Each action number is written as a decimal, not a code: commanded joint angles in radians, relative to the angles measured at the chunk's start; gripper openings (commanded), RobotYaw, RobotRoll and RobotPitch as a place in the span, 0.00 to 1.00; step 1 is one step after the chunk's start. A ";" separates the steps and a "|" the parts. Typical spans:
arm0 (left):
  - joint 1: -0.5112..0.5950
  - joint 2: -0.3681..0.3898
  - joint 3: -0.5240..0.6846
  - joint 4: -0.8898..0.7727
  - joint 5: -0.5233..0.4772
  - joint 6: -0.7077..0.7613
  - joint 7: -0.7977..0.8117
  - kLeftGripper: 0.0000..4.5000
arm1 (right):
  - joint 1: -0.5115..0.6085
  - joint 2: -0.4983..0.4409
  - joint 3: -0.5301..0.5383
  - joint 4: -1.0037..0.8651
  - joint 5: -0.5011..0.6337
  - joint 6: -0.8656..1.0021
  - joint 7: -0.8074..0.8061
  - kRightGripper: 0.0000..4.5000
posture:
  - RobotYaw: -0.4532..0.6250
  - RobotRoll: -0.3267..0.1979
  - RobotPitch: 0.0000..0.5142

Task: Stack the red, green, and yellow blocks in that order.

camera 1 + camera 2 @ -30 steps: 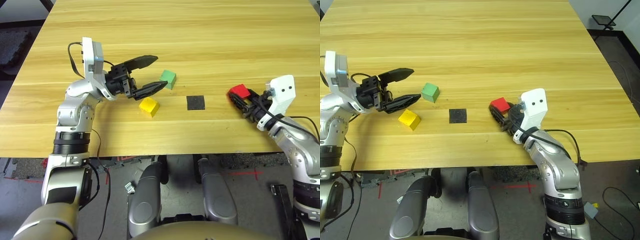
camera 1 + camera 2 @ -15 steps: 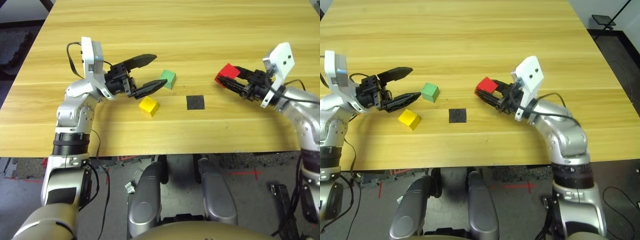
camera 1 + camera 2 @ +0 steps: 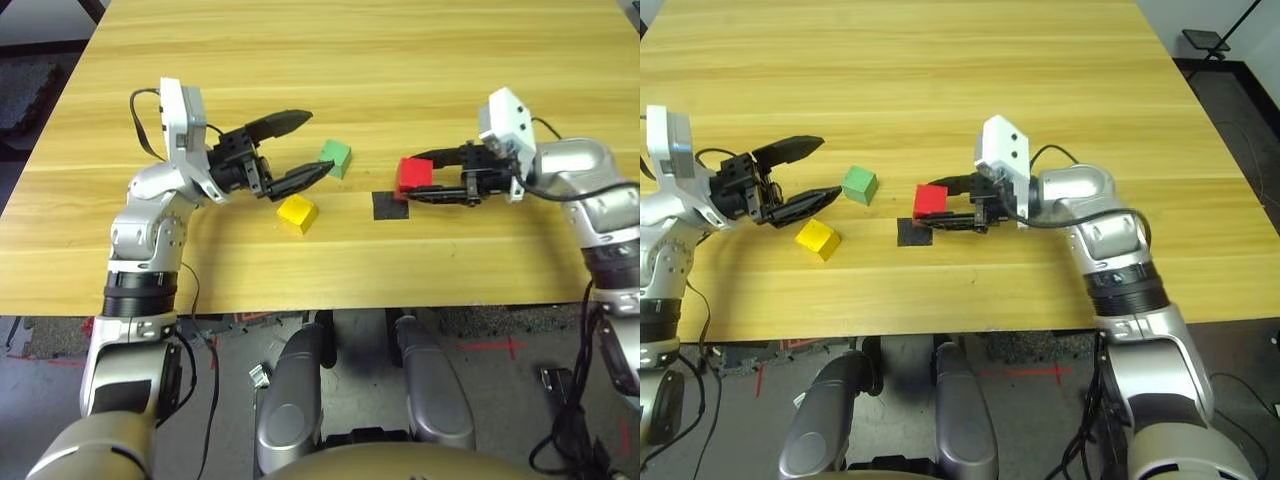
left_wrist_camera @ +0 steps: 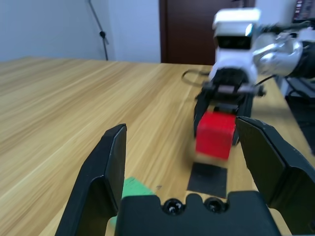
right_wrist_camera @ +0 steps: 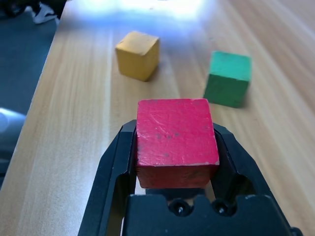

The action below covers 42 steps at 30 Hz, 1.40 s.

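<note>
Three matte cubes: red block (image 5: 176,141) clamped in right gripper (image 3: 425,184) above black patch (image 3: 388,206); green block (image 3: 336,156), yellow block (image 3: 297,212) on wooden table (image 3: 400,60); left gripper (image 3: 308,146) spread, empty.

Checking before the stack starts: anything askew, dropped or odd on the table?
Nothing stands out. Red block sits squarely in the right gripper above the black patch; green block and yellow block lie apart, undisturbed.
</note>
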 commanded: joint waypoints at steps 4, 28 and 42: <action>0.036 0.030 0.004 -0.048 -0.018 0.031 -0.024 1.00 | 0.020 0.036 0.012 0.041 -0.036 -0.068 0.024 0.47 | 0.77 0.73 0.57; 0.015 0.009 -0.017 -0.058 -0.001 0.043 0.000 1.00 | -0.034 0.111 -0.014 0.290 -0.100 -0.225 0.025 0.47 | 0.78 0.77 0.56; 0.010 0.006 -0.016 -0.060 -0.003 0.045 0.012 1.00 | -0.023 0.126 -0.012 0.304 -0.109 -0.247 0.033 0.47 | 0.78 0.77 0.56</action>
